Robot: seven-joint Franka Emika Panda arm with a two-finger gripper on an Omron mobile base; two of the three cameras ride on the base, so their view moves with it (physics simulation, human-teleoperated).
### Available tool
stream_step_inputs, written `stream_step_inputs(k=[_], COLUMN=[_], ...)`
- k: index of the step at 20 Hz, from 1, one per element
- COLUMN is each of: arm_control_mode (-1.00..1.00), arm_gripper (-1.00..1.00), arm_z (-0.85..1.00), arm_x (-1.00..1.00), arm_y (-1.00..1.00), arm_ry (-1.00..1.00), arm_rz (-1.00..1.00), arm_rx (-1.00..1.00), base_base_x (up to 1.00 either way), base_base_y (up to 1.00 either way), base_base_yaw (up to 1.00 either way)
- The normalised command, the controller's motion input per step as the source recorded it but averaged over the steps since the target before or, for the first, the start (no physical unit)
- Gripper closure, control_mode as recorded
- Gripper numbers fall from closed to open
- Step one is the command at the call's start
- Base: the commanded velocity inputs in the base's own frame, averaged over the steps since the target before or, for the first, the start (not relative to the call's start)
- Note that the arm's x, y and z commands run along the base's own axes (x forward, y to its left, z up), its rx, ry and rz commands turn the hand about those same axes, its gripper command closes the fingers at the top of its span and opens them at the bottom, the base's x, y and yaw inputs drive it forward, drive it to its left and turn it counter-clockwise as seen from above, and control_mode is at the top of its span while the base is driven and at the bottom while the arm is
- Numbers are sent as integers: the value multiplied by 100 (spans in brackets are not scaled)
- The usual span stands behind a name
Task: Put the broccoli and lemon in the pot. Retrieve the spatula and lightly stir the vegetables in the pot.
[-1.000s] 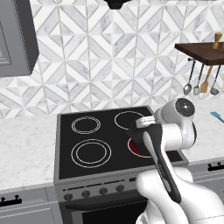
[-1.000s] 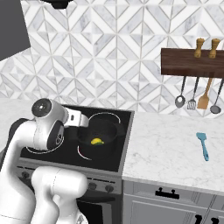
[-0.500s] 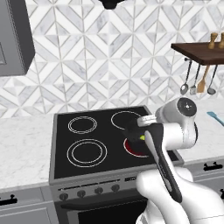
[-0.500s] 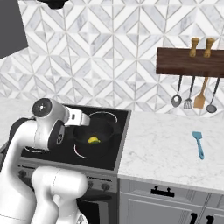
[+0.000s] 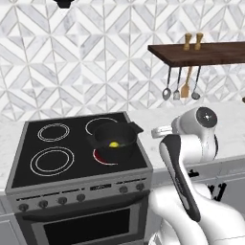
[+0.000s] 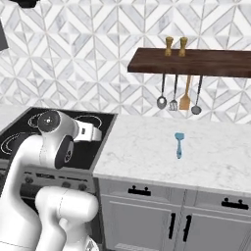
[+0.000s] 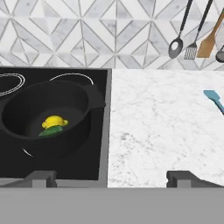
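The white Franka arm with dark joints is folded up close over its base, its upper link rising steeply to a round joint cap and the wrist reaching out level from there toward the stove's right edge, roughly at counter height. The two-finger gripper [image 7: 111, 179] looks forward and slightly down over the seam between the black glass cooktop [image 7: 103, 131] and the white marble counter [image 7: 162, 131]; its two small dark fingertips [image 7: 41, 178] stand far apart, as wide as they go, with nothing between them and nothing touching them. The round, matte black, low-walled pot [image 5: 115, 139] sits on the near right burner of the cooktop, one short handle pointing toward the counter. Inside it lies the small bright yellow lemon [image 7: 53, 121], and the small dark-green lumpy broccoli [image 7: 51, 131] lies touching it on the near side. The teal-blue spatula with flat broad blade and slim handle [image 6: 179, 144] lies flat on the marble counter well to the right of the stove, blade toward the far wall, apart from the gripper. Above it on the tiled wall, a dark wooden shelf [image 6: 191, 61] carries two small tan bottles [image 6: 175, 46], and beneath it hang grey metal ladles [image 6: 162, 100] and a tan wooden spatula [image 6: 185, 100]. No brand, label or writing can be read anywhere.
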Motion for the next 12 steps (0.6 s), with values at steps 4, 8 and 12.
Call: stream_step_inputs(k=[4, 8, 12], arm_control_mode=[100, 100, 100], arm_gripper=[-100, -100, -100], arm_z=[0, 0, 0], arm_x=[0, 0, 0], arm_y=[0, 0, 0], arm_ry=[0, 0, 0], arm_rz=[0, 0, 0], arm_rx=[0, 0, 0], base_base_x=[30, 45, 56], base_base_y=[-51, -34, -27], base_base_yaw=[-4, -2, 1])
